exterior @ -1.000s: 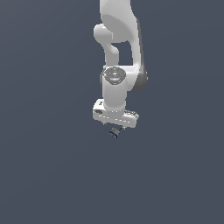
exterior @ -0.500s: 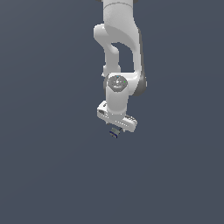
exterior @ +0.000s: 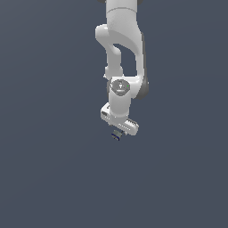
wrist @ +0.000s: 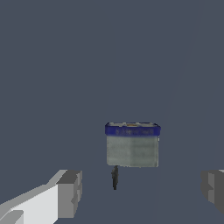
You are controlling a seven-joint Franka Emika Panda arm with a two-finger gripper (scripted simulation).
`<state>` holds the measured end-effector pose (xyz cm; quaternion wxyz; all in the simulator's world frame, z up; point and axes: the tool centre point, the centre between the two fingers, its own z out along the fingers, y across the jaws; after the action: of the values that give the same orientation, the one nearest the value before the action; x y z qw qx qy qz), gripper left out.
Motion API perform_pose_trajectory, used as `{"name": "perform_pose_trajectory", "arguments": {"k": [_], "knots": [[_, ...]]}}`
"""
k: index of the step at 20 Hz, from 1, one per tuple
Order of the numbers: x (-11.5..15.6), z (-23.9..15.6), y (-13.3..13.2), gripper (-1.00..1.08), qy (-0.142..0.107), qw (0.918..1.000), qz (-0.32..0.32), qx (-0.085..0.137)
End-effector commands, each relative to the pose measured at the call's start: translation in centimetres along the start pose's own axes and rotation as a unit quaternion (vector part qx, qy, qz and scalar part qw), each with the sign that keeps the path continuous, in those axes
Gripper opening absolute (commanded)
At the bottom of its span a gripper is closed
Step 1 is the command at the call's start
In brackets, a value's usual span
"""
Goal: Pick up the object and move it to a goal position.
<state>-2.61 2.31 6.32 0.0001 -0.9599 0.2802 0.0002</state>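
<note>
The object (wrist: 132, 146) is a small grey block with a blue band along one edge. In the wrist view it lies on the dark floor between my two fingers, touching neither. One grey fingertip (wrist: 70, 192) and the other (wrist: 214, 188) stand wide apart, so my gripper (wrist: 142, 192) is open. In the exterior view the object (exterior: 116, 135) shows as a tiny dark striped item just under the white hand, with the gripper (exterior: 118, 131) directly over it. The fingers themselves are hard to make out there.
The white arm (exterior: 121, 53) comes down from the upper edge of the exterior view. A uniform dark grey-blue floor (exterior: 49, 178) surrounds it. A thin dark mark (wrist: 114, 177) lies beside the object in the wrist view.
The white hand has come down slightly toward the object and the arm's upper links have shifted. The object has stayed in place.
</note>
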Motion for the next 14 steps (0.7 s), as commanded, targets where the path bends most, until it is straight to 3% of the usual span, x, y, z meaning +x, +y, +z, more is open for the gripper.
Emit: {"name": "perform_pose_trajectory", "arguments": {"k": [1,14], "knots": [[0.0,0.0,0.0,1.0,0.0,1.0,0.0,0.0],[-0.1,4.4,0.1,1.0,0.0,1.0,0.002,0.0]]}}
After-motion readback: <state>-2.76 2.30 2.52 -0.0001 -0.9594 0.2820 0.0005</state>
